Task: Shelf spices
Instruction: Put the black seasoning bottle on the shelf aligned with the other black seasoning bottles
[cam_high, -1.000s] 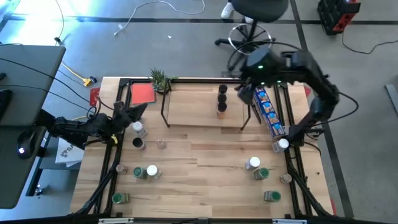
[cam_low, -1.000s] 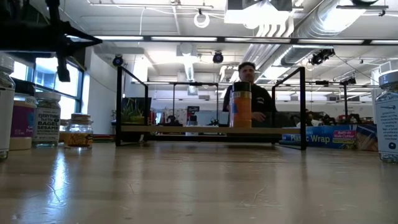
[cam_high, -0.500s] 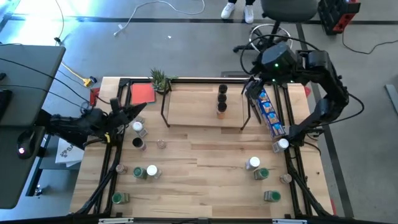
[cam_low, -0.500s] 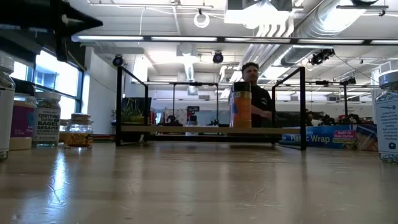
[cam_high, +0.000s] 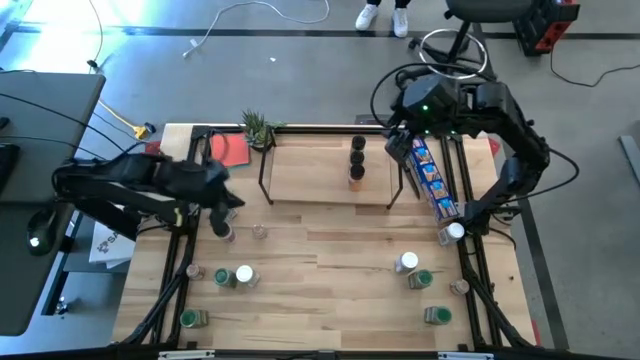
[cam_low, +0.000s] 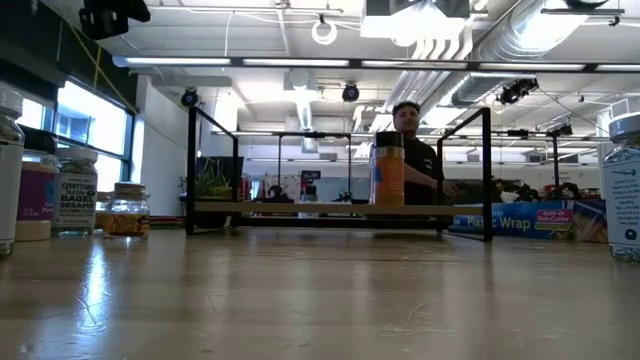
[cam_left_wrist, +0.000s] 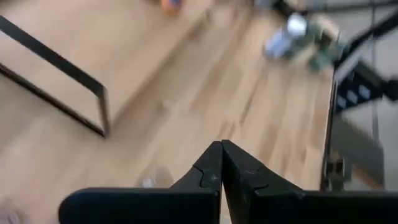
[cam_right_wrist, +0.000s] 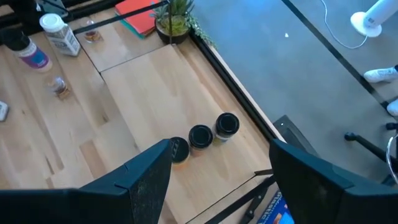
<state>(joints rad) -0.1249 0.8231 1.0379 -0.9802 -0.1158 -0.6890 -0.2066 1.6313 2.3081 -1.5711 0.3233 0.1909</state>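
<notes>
Three black-lidded spices (cam_right_wrist: 200, 137) stand upright in a row on the shelf (cam_high: 310, 172); the rest are scattered on the table (cam_high: 330, 290). My left gripper (cam_high: 228, 200), pinched shut and empty, hovers above the left cluster of jars (cam_high: 222, 230), nearest them. My right gripper (cam_right_wrist: 217, 168) hangs wide over the shelf's right end, empty.

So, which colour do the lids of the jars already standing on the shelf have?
Black: the three jars on the shelf have black lids, clearest in the right wrist view.
</notes>
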